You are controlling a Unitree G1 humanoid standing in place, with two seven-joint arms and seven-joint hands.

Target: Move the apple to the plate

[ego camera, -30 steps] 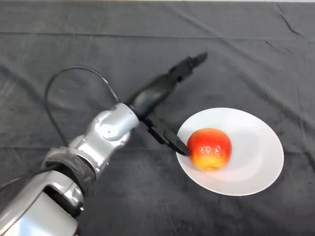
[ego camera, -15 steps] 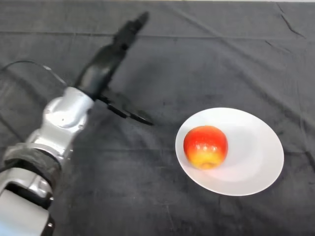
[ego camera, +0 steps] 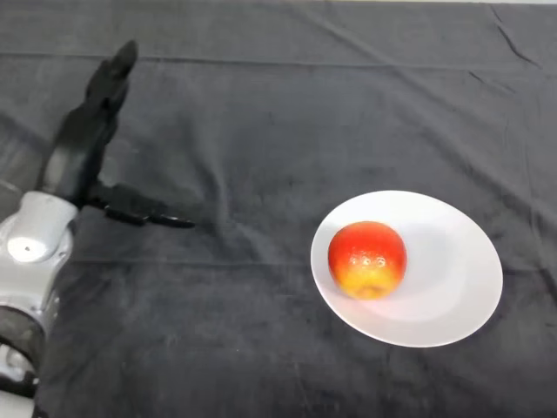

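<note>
You see soft, even overhead light on the dark cloth [ego camera: 305, 113], which soaks it up and shows only faint creases. The white plate [ego camera: 452, 296] is the brightest thing here, with no harsh glare. The apple [ego camera: 367, 259] carries small pinpoint highlights and throws a pale, soft-edged shadow to its right across the plate. The black hand [ego camera: 83, 144] reads almost as a silhouette.

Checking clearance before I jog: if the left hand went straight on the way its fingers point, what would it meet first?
Nothing, as far as this view shows. The left hand points up-left over bare dark cloth, away from the apple and white plate. Height is unclear.
</note>
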